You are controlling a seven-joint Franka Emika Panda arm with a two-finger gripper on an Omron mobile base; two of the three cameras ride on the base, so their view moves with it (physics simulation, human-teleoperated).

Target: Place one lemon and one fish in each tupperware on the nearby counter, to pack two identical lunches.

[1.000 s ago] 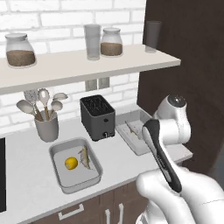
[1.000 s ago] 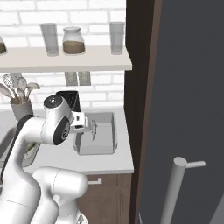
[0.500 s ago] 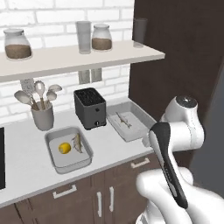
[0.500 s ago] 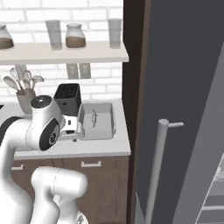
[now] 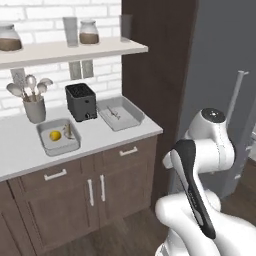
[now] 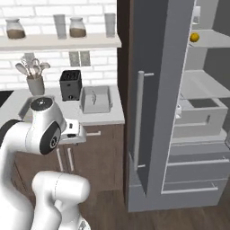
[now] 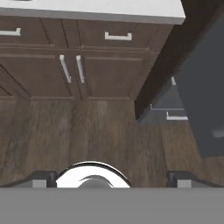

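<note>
Left tupperware on the counter holds one lemon and one fish side by side; right tupperware just beside the black toaster holds only a fish, no lemon in it. Second lemon sits on an upper shelf of the open fridge, well apart from the counter. Gripper is spread wide, nothing between the fingers, pointing down at the wood floor with the cabinet doors ahead of the tips and the counter edge beyond them; both tubs are well apart from the fingers, up on the worktop. Utensil jar stands left of the toaster, jars on the wall shelf above
</note>
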